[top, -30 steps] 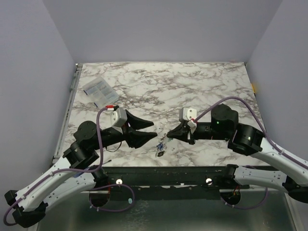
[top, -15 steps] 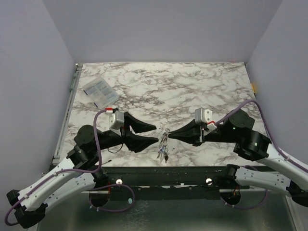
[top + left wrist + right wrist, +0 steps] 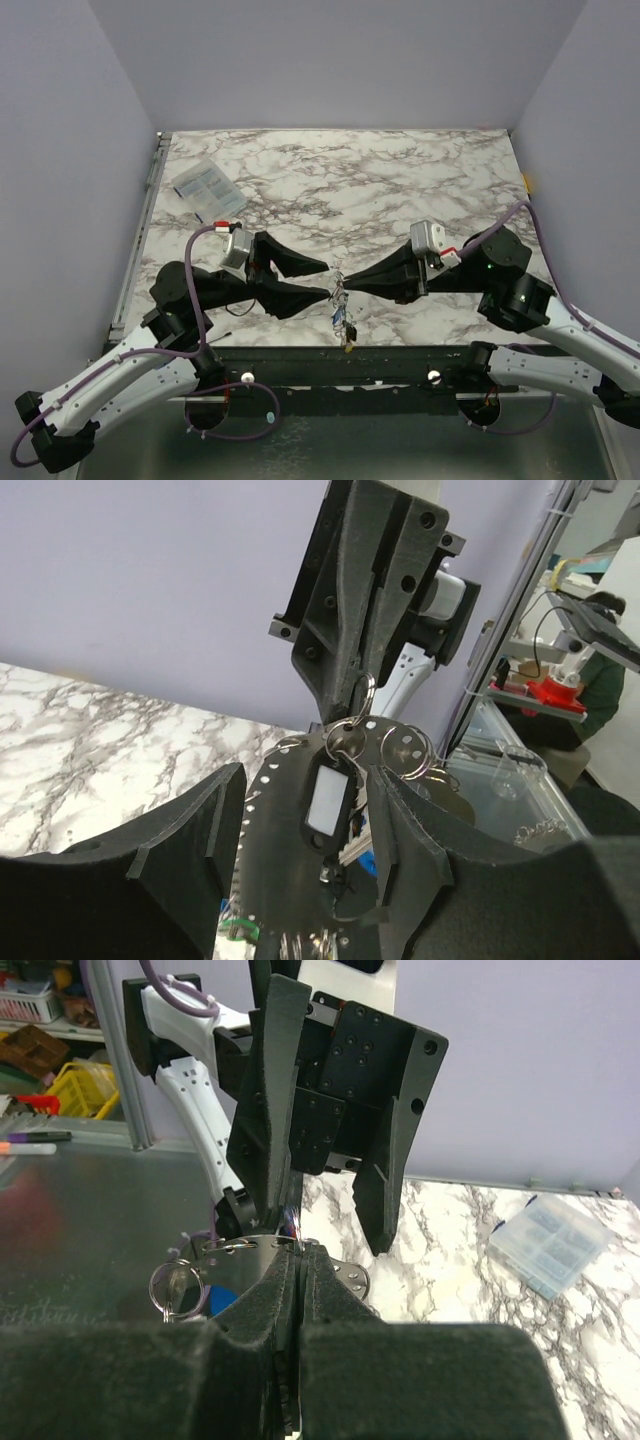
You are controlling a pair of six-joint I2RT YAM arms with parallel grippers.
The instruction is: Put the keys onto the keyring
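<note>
Nearest the arm bases, just this side of the keys (image 3: 344, 322), is the dark front edge of the tabletop (image 3: 420, 180). It's a white marble look with grey veins, and pale lilac walls box it in on three sides.

The keys dangle as a small bunch off the keyring (image 3: 362, 692). The right fingers (image 3: 358, 282) have that clenched tight, coming in from the right of the bunch. The left fingers (image 3: 298, 298) are spread apart on the other side. In the wrist view there's one on each flank of the bunch, but I can't tell if they're actually touching it. A black tag (image 3: 327, 802) hangs in with the keys.

Well beyond the bunch and off to its left sits a clear plastic compartment box.

Hard bits: from above the keys are just a dark smudge, so I can't count them, and there's only a hint of blue and green heads. The bottom of the bunch is cut off in the left wrist view, and the right fingers hide the spot where they bite the ring.
</note>
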